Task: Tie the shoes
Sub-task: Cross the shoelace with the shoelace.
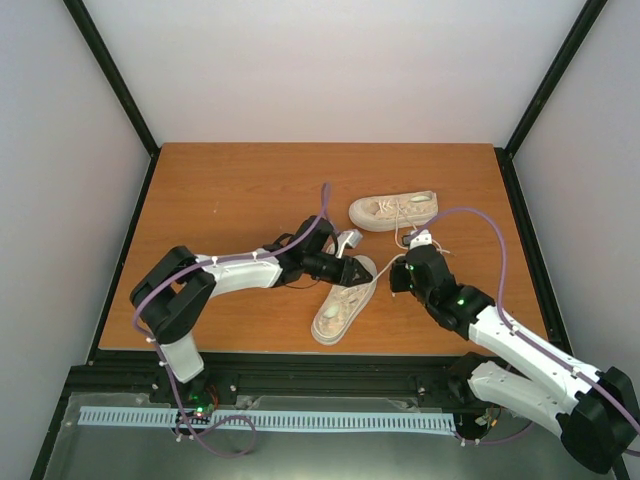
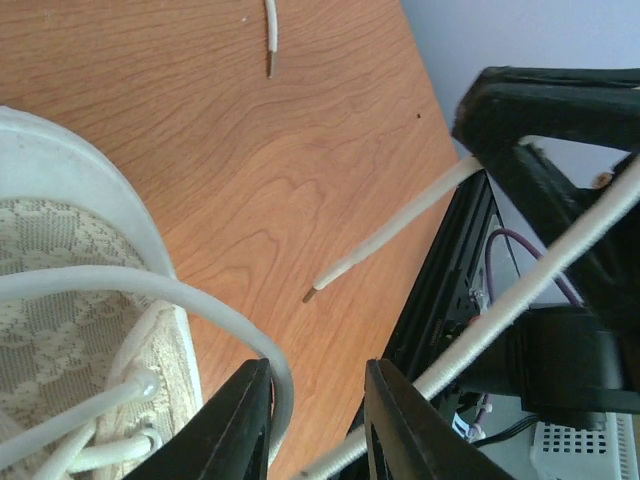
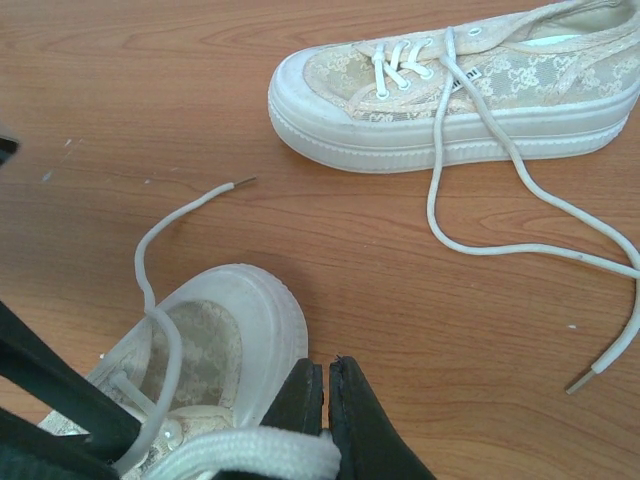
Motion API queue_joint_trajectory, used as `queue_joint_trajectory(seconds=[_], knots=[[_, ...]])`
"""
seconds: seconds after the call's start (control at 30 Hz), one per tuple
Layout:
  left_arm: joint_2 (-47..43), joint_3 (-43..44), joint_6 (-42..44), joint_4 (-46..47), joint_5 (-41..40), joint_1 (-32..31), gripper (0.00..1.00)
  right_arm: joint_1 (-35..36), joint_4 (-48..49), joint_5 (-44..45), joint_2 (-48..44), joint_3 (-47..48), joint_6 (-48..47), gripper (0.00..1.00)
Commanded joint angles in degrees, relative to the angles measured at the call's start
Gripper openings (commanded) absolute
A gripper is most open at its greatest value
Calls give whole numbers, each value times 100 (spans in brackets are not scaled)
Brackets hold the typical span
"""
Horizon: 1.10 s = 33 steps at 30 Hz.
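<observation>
Two cream shoes lie on the wooden table. The near shoe point(image 1: 340, 305) points its toe away from me; the far shoe point(image 1: 393, 210) lies sideways beyond it. My left gripper point(image 1: 362, 270) hovers over the near shoe's toe point(image 2: 70, 300), jaws apart. A loop of white lace point(image 2: 200, 300) curves down along the inner face of its left finger point(image 2: 235, 425), not pinched. My right gripper point(image 3: 327, 365), just right of the toe point(image 3: 235, 320), is shut on a thick white lace point(image 3: 260, 455) stretched across towards the left gripper. The far shoe's laces point(image 3: 500, 245) trail loose on the wood.
A free lace end point(image 3: 190, 210) of the near shoe curls on the table left of the toe. The black frame rail point(image 2: 450, 280) marks the table's near edge, about a shoe's length from both grippers. White walls enclose the table on three sides.
</observation>
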Motion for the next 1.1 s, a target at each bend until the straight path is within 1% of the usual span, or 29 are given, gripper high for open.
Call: queue_joint_trajectory(seconds=[0.0,0.13,0.27,0.33,0.4,0.5,0.6,0.67,0.77,0.9,1.07], knots=[[-403,-127,-151,358,-94,-41,28,36,-107,187,-191,-35,82,3],[-462,-157,-113,369,-138,-41,25,36,-156,225,-221,-44,94,3],[-397,-136,-3,324,-33,-45,17,32,-93,162,-96,3,136,3],[-411,-111,154,120,-72,-46,15,37,-72,126,-27,36,140,3],[-511,-51,401,-284,-392,-45,18,36,-72,111,-18,50,147,3],[-786,-34,752,-798,-1007,-45,28,39,-94,118,-54,27,164,3],[-862,53,968,-1201,-1313,-43,36,36,-98,128,-90,3,197,3],[-759,135,1035,-1382,-1303,-43,42,36,-117,126,-109,-17,206,3],[-559,211,1077,-1392,-1018,-45,50,36,-208,183,-195,-36,241,3],[-262,439,1202,-1543,-905,-43,52,37,-553,432,-368,-41,427,3],[-38,704,1432,-1635,-847,-40,52,38,-1088,394,-489,-192,951,3]])
